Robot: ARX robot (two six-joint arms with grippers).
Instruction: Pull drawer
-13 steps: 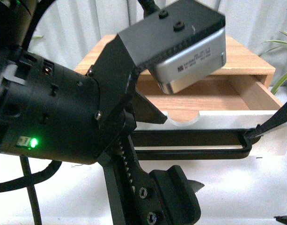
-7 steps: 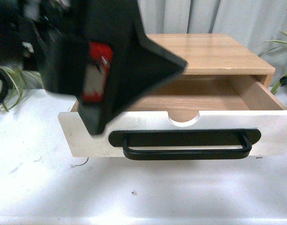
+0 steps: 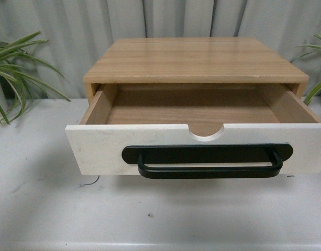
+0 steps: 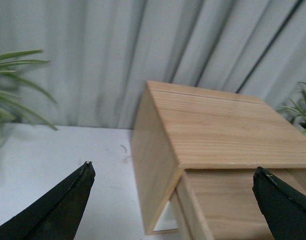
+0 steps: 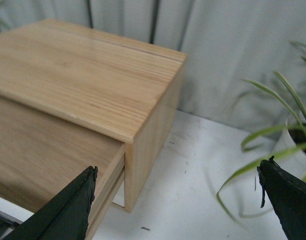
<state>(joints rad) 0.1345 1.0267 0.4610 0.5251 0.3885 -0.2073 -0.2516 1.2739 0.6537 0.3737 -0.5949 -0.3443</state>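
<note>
Shows the drawer (image 3: 97, 151) drawn well out of the wooden cabinet (image 3: 191, 57) on the white tabletop (image 3: 150, 219), with its black bar handle (image 3: 207, 163) to the front. Finds the left gripper (image 4: 172, 169) and right gripper (image 5: 178, 166) both spread wide, grasping nothing, clear of the cabinet.
</note>
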